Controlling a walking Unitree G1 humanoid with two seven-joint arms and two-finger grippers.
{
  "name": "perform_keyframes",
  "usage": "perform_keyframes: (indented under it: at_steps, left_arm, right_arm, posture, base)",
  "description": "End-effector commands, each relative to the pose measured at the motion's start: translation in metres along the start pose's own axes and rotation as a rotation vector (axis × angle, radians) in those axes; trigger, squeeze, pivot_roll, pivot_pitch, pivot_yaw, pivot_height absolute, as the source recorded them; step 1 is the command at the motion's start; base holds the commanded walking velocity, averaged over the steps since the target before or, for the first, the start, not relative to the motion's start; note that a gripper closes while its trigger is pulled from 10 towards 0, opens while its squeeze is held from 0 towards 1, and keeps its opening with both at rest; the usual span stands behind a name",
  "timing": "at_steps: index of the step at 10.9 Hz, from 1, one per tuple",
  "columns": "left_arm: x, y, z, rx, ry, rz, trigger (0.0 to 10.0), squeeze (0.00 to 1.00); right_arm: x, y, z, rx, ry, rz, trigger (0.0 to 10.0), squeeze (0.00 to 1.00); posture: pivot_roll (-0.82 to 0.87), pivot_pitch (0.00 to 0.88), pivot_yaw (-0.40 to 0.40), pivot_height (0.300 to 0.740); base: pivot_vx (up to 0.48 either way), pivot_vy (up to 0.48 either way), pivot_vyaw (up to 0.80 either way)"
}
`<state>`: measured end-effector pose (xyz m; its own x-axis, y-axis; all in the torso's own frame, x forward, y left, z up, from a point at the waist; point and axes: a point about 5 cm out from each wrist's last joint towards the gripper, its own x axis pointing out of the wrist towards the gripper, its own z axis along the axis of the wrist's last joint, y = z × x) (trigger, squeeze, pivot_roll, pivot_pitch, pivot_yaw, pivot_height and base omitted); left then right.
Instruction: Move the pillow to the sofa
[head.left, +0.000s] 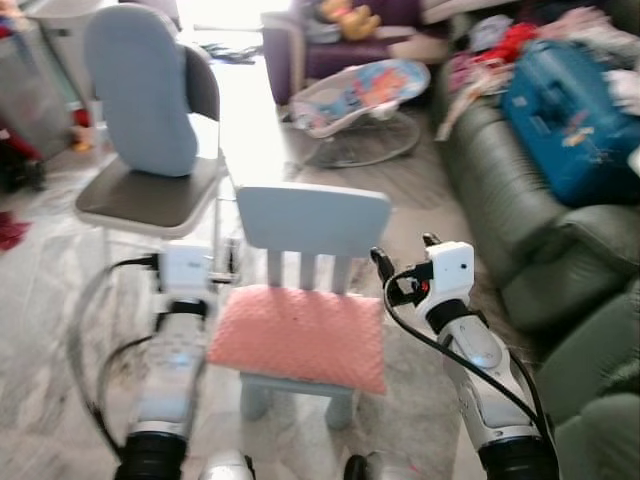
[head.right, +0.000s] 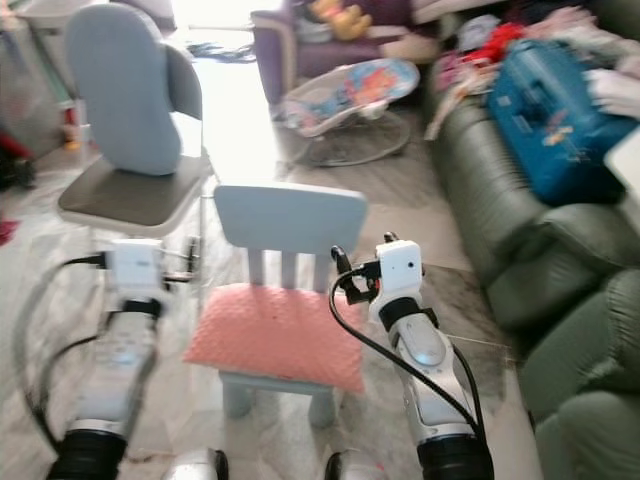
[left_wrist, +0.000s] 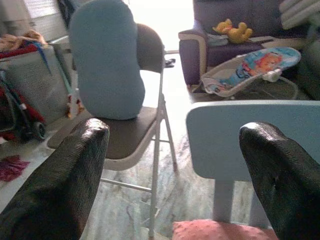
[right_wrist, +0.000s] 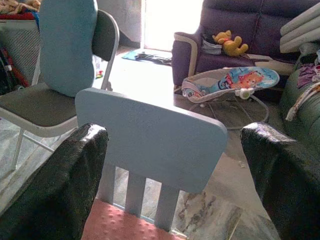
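A salmon-pink dimpled pillow (head.left: 298, 337) lies on a pale-blue plastic child's chair (head.left: 313, 221); dark-green leather sofa (head.left: 520, 215); bright-blue hard case (head.left: 567, 119); grey marbled floor (head.left: 40, 300).

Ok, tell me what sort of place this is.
Most likely a family living room: a green sofa piled with clothes, a baby bouncer on the floor, and a small child's chair holding a pink pillow.

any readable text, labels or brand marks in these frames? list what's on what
None readable.
Blue case on the green sofa: pale marks on its lid, too blurred to read.
Baby bouncer: printed cartoon pattern, no legible words.
Pink pillow, small blue chair, folding chair: no lettering visible.
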<state>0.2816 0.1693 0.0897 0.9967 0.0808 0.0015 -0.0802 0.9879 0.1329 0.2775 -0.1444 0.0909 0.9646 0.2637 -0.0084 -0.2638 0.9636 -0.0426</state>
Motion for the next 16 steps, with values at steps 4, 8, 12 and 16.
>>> perform_keyframes:
  at_steps: [4, 8, 12, 16]
  left_arm:
    - [-0.025, 0.019, -0.012, 0.063, 0.042, -0.05, 10.0, 0.0]
    - [-0.041, 0.035, -0.022, 0.095, 0.093, -0.075, 10.0, 0.0]
    - [-0.035, 0.027, -0.016, 0.092, 0.076, -0.1, 10.0, 0.0]
    - [-0.036, 0.023, -0.016, 0.083, 0.082, -0.098, 10.0, 0.0]
  right_arm:
    - [-0.032, -0.018, -0.011, 0.07, 0.031, -0.16, 10.0, 0.0]
    - [-0.055, -0.029, -0.026, 0.085, 0.099, -0.252, 10.0, 0.0]
    - [-0.05, -0.015, -0.027, 0.101, 0.102, -0.196, 10.0, 0.0]
    - [-0.048, -0.014, -0.026, 0.101, 0.1, -0.19, 10.0, 0.0]
  posture:
    - [0.02, 0.088, -0.048, 0.74]
    - [0.03, 0.087, -0.041, 0.74]
    - [0.03, 0.085, -0.036, 0.74]
    - [0.02, 0.095, -0.036, 0.705]
  base:
    - [0.0, 0.0, 0.0]
    - [0.0, 0.0, 0.0]
    - [0.0, 0.0, 0.0]
    - [0.0, 0.0, 0.0]
